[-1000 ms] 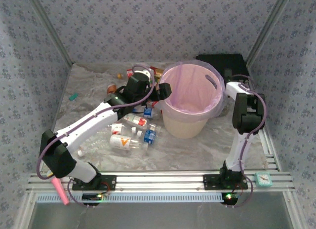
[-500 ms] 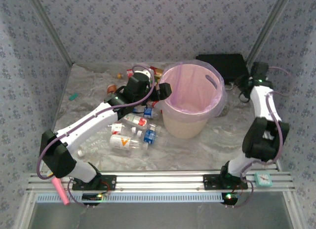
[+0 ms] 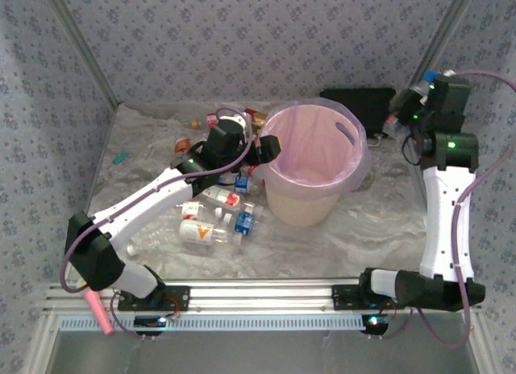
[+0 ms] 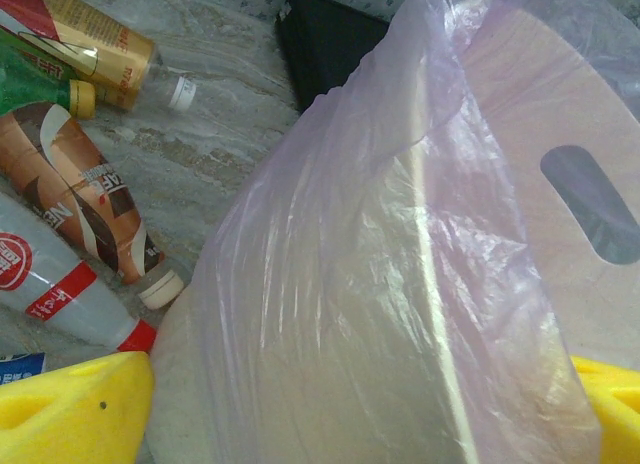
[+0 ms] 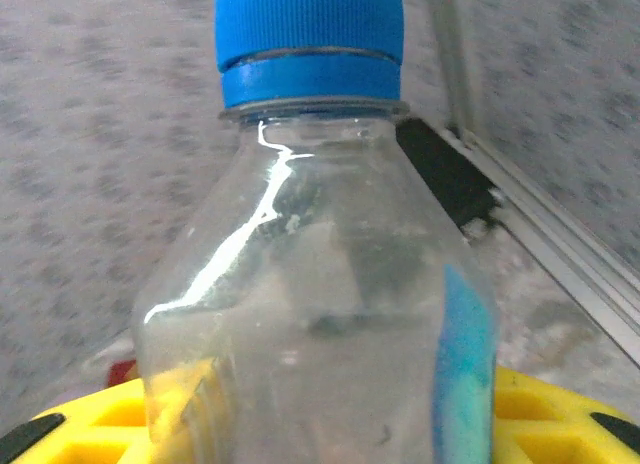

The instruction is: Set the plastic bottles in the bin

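Note:
The bin [image 3: 300, 201] is a cream bucket lined with a pink bag, at the middle of the table. My left gripper [image 3: 268, 148] sits at its left rim, open, with the bagged bin wall [image 4: 530, 114] between the yellow fingers [image 4: 70, 409]. My right gripper [image 3: 419, 92] is lifted high at the back right, to the right of the bin. It is shut on a clear bottle [image 5: 320, 314] with a blue cap [image 5: 308, 34] and a blue label. Several plastic bottles [image 3: 208, 233] lie on the table left of the bin, under the left arm. More bottles [image 4: 90, 194] lie behind the bin's left side.
A black case [image 3: 363, 104] lies behind the bin at the back right. A pink microphone [image 3: 98, 308] hangs off the front left rail, and a small teal piece [image 3: 121, 157] lies near the left wall. Patterned walls close in three sides.
The right arm has swung up from beside the bin's right side to high at the back right, its jaws closing on the blue-capped bottle. The left arm has stayed still.

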`<move>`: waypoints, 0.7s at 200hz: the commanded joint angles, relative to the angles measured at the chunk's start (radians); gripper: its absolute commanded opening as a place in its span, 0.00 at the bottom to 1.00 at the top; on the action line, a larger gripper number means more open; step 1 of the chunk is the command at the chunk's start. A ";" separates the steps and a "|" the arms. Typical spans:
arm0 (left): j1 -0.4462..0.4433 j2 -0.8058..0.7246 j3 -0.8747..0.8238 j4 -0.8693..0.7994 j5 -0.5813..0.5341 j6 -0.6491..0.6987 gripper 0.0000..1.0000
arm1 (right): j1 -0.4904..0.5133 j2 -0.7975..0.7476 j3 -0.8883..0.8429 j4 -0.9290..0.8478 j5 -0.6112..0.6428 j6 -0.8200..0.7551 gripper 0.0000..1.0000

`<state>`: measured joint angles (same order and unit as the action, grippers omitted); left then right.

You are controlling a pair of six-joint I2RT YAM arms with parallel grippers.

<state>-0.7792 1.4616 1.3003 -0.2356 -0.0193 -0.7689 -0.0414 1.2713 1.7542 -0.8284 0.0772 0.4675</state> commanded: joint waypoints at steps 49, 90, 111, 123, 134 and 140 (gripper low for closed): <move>-0.005 -0.014 -0.025 0.001 -0.004 0.007 0.92 | 0.437 0.279 0.367 -0.346 0.074 -0.181 0.46; -0.005 -0.021 -0.034 0.002 -0.009 0.011 0.92 | 0.527 0.417 0.411 -0.502 0.006 -0.221 0.46; -0.006 -0.029 -0.041 0.001 -0.016 0.013 0.92 | 0.552 0.450 0.370 -0.544 -0.018 -0.236 0.46; -0.005 -0.029 -0.044 0.002 -0.021 0.014 0.92 | 0.554 0.468 0.345 -0.567 -0.052 -0.234 0.46; -0.005 -0.029 -0.045 0.001 -0.021 0.013 0.92 | 0.554 0.489 0.325 -0.579 -0.053 -0.239 0.46; -0.005 -0.029 -0.046 0.002 -0.021 0.014 0.92 | 0.554 0.500 0.312 -0.579 -0.053 -0.242 0.46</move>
<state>-0.7792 1.4548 1.2770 -0.2012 -0.0196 -0.7719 0.5098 1.7412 2.0956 -1.3174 0.0593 0.2558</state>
